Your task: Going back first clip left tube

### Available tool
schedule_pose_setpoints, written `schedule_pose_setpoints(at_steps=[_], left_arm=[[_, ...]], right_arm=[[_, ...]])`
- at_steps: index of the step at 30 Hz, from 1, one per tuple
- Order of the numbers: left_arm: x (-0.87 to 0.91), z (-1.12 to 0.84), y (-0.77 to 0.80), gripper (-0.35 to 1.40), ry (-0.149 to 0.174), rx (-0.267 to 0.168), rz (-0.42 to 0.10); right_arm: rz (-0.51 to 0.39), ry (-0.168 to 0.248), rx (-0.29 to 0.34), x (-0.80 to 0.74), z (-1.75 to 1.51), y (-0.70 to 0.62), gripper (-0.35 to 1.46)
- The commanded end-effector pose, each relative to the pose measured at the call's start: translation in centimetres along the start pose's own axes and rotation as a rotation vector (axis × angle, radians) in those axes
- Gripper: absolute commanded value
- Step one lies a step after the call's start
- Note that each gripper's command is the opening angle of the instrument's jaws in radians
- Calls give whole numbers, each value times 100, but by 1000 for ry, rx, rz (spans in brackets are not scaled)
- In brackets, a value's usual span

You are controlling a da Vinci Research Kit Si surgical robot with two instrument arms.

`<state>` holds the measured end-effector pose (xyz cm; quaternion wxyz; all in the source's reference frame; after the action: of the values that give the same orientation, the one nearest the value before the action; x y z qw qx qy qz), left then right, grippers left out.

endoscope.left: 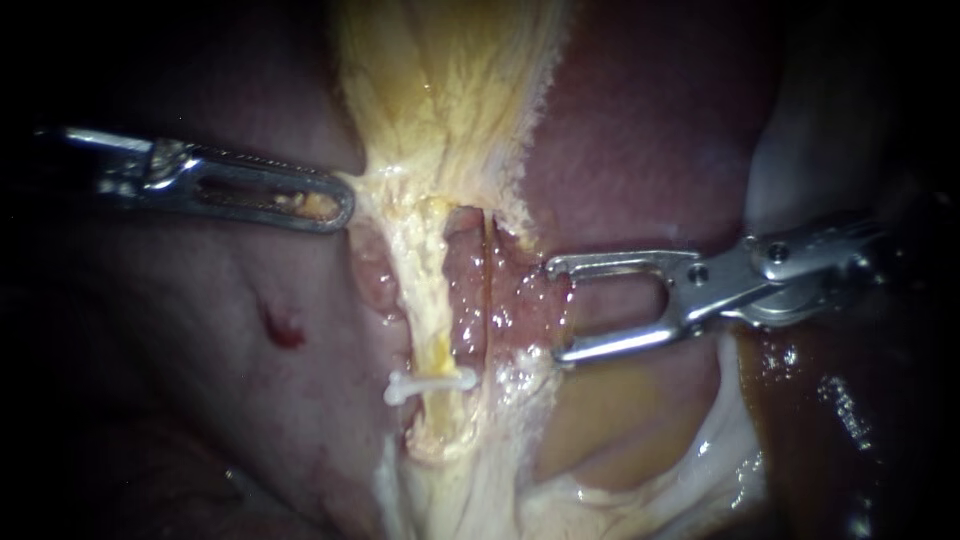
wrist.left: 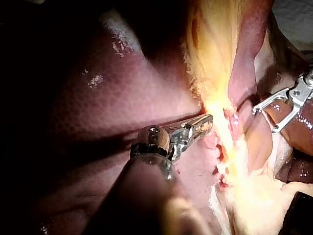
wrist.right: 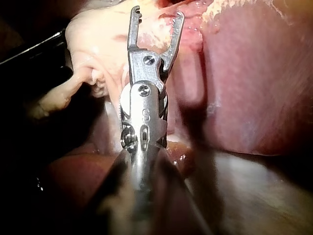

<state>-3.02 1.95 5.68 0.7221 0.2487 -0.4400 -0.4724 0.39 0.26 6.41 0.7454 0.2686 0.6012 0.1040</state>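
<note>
Right instrument (endoscope.left: 557, 310) holds its jaws open and empty near the left tube (endoscope.left: 424, 300), already crossed by a white clip (endoscope.left: 430, 383), so apparently only backing away remains; the left instrument (endoscope.left: 340, 205) grips yellowish tissue (endoscope.left: 400, 190).

Clip (endoscope.left: 430, 383) across tube (endoscope.left: 434, 300)

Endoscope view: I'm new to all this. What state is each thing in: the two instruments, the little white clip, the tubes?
Left instrument: jaws shut on the edge of the yellowish tissue.
Right instrument: jaws wide open, empty, beside the tubes.
Clip: closed across the left tube.
Left tube: in one piece, carrying that single clip.
Right tube: bare, no clip on it.
</note>
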Motion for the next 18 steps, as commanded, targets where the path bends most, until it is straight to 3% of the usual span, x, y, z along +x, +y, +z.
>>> schedule_pose_setpoints(at_steps=[1,5,18], left_arm=[[0,1,0,-35,0,0,0],[5,8,0,-35,-4,-1,3],[33,66,1,-35,29,6,22]], right_arm=[[0,0,1,0,0,-1,50],[0,0,5,0,0,-2,50],[0,0,12,1,0,-3,50]])
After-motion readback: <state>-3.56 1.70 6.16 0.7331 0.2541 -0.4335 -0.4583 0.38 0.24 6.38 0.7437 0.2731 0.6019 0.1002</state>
